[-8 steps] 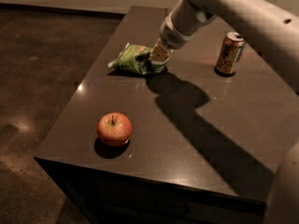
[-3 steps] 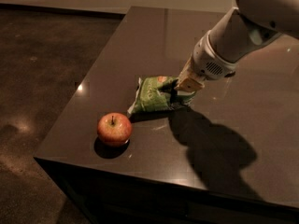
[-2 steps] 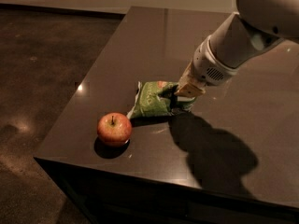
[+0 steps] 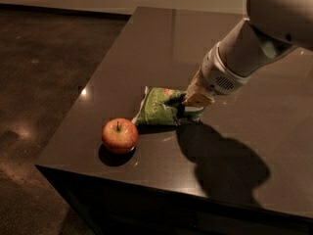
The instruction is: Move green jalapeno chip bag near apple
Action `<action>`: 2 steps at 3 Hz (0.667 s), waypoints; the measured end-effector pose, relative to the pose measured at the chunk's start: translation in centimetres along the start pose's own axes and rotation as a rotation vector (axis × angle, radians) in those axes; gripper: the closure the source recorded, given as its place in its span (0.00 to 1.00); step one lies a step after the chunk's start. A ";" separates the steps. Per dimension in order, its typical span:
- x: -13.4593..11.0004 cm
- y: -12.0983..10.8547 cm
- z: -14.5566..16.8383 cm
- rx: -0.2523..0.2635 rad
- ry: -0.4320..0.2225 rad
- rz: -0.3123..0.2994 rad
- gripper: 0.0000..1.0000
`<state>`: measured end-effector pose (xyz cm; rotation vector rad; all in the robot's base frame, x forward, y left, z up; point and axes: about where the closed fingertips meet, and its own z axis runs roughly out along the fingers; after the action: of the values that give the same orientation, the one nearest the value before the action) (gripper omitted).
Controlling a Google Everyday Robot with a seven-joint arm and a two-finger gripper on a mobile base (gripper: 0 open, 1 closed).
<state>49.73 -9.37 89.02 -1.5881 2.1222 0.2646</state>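
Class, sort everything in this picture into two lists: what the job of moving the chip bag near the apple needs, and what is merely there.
Belongs to the job:
green jalapeno chip bag, lying beside the apple
apple
claw, opening at the bag's right end

Merely there:
table
floor
arm's shadow on the table

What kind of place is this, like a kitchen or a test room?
Probably an indoor test or office space, though little shows: a dark glossy table on a polished floor, with an apple and a green jalapeno chip bag on it, the gripper at the bag's end away from the apple.
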 end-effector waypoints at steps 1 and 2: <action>-0.1 0.1 0.0 -0.001 0.001 -0.003 0.39; -0.2 0.2 0.1 -0.002 0.001 -0.005 0.16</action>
<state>49.62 -9.13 89.03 -1.5945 2.1192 0.2639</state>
